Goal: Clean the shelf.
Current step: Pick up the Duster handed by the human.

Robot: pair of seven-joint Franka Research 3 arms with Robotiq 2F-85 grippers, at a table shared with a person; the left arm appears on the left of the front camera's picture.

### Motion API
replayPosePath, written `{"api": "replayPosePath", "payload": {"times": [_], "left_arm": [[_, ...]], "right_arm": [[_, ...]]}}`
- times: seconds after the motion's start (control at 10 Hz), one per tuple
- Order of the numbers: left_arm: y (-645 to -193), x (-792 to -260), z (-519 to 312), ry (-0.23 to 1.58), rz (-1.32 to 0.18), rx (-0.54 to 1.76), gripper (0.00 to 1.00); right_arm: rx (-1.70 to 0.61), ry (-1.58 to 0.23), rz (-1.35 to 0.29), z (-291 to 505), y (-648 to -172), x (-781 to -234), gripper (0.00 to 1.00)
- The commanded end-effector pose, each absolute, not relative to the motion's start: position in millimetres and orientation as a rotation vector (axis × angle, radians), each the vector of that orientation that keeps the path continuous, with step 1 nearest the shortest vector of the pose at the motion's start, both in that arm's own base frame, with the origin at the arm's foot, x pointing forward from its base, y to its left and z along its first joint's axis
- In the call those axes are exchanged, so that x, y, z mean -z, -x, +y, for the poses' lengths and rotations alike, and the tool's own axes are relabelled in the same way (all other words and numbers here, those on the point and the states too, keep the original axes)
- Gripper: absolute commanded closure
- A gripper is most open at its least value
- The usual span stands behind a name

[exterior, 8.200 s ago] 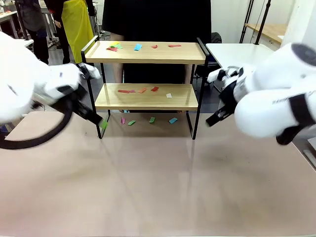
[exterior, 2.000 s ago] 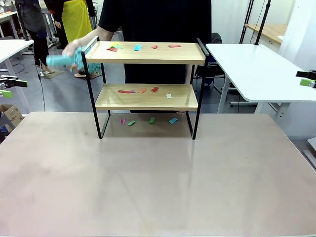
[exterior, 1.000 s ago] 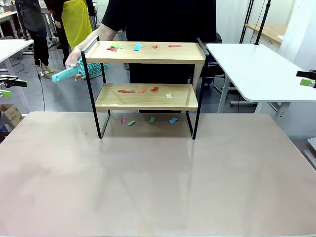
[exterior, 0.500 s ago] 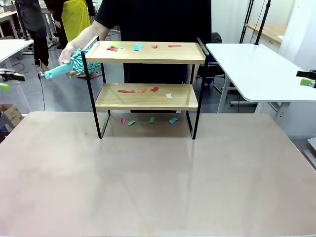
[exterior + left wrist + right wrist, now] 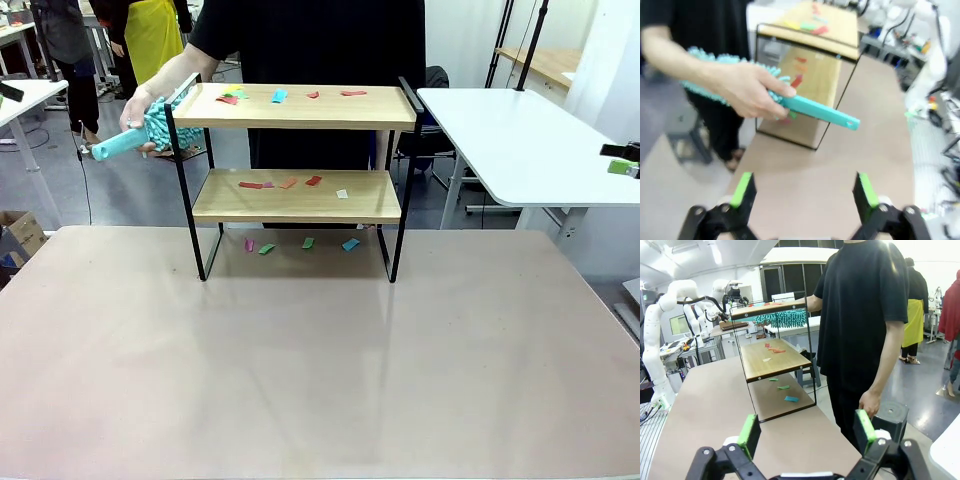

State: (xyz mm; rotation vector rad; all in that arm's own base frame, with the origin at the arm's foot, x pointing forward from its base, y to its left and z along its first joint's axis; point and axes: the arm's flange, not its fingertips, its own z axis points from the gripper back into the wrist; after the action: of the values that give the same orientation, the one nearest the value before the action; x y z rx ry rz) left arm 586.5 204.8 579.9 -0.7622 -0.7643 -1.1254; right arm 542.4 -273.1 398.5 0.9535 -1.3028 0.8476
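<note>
Shelf (image 5: 370, 112) at the surface's (image 5: 300, 380) 12 o'clock; left pincer (image 5: 804, 189) and right pincer (image 5: 807, 431) gape empty. The hand's (image 5: 747, 90) duster (image 5: 820, 111), at its 9 o'clock end, may fling scraps (image 5: 279, 96) floorward if swept hard.

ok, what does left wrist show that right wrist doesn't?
Left wrist: the person's hand gripping the duster by its teal handle, close up beside the shelf end frame; left gripper below, jaws open.
Right wrist: the person's other hand hanging free, scraps on the table under the shelf, right gripper with jaws open.
Both: the shelf, the duster near its top tier, coloured scraps on its boards.
</note>
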Motion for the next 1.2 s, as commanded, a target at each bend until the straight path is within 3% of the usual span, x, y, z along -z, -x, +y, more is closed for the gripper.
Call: {"api": "replayPosePath", "payload": {"times": [0.0,0.3,0.6,0.8,1.1], "left_arm": [[-558,-607,168,0.658,-0.581,1.051,0.00],[-521,-653,93,0.508,-0.499,0.676,0.00],[-513,-641,9,0.299,-0.466,0.418,0.00],[-497,-617,-34,0.169,-0.450,0.485,0.00],[-512,-635,-27,0.232,-0.485,0.486,0.00]], "right_arm": [[-0.852,-0.952,-1.307,-272,-543,-401,0.00],[-0.852,-0.952,-1.307,-272,-543,-401,0.00],[-0.852,-0.952,-1.307,-272,-543,-401,0.00],[-0.852,-0.952,-1.307,-272,-543,-401,0.00],[-0.852,-0.952,-1.307,-272,-543,-401,0.00]]}}
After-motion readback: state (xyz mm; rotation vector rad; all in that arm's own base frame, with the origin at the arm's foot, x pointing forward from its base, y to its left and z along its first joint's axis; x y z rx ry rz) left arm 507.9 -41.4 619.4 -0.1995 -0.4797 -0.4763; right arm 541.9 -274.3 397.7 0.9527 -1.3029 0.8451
